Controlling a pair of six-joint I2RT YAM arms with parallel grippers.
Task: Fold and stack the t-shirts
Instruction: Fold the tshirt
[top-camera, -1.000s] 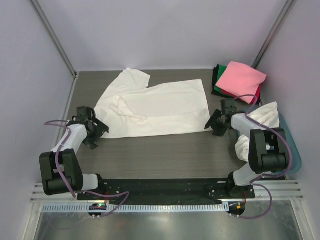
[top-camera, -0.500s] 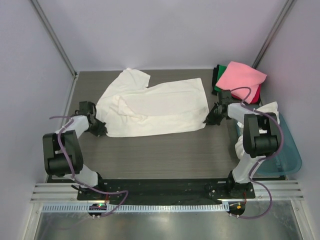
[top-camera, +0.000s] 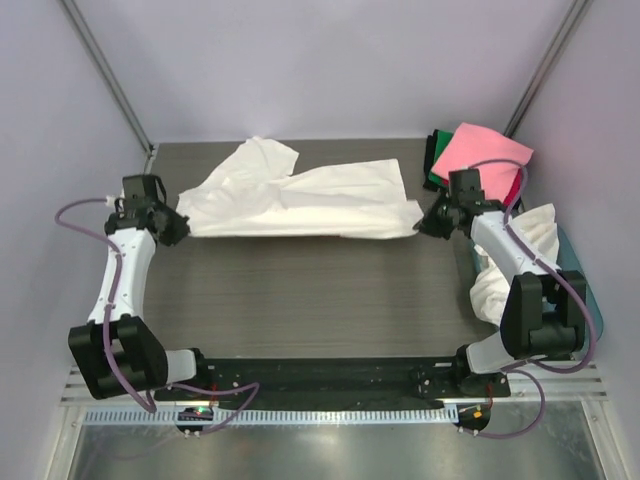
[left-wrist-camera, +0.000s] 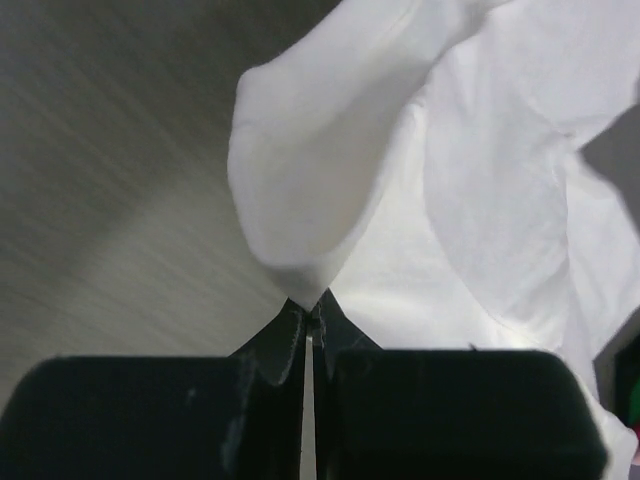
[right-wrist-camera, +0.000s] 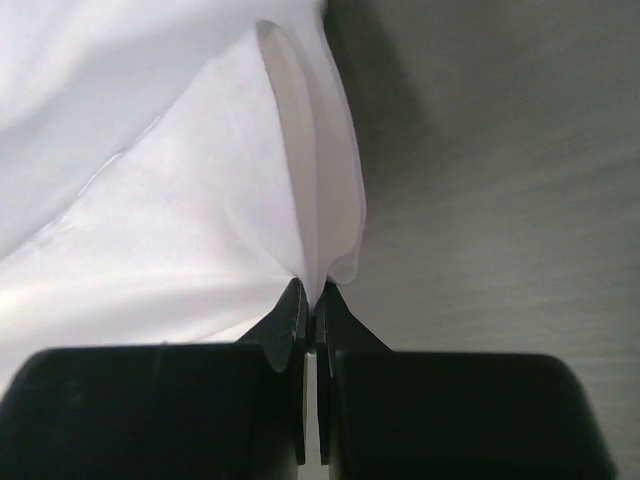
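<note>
A cream shirt is spread over the far half of the table, its near edge held up off the table between the two claws, with one sleeve sticking out toward the back left. The left claw is pressed together on the shirt's left edge; in the left wrist view its tips pinch a rounded fold of the cloth. The right claw is likewise clamped on the right edge, and the right wrist view shows its tips nipping a doubled fold.

In the back right corner, near the right claw, sits a folded stack: a pink shirt on top, with a green shirt and a red shirt showing at the edges below. The right arm and its cable cross in front of this stack.

A teal tub stands at the right edge of the table. It holds crumpled white cloth, partly hidden by the right arm.
</note>
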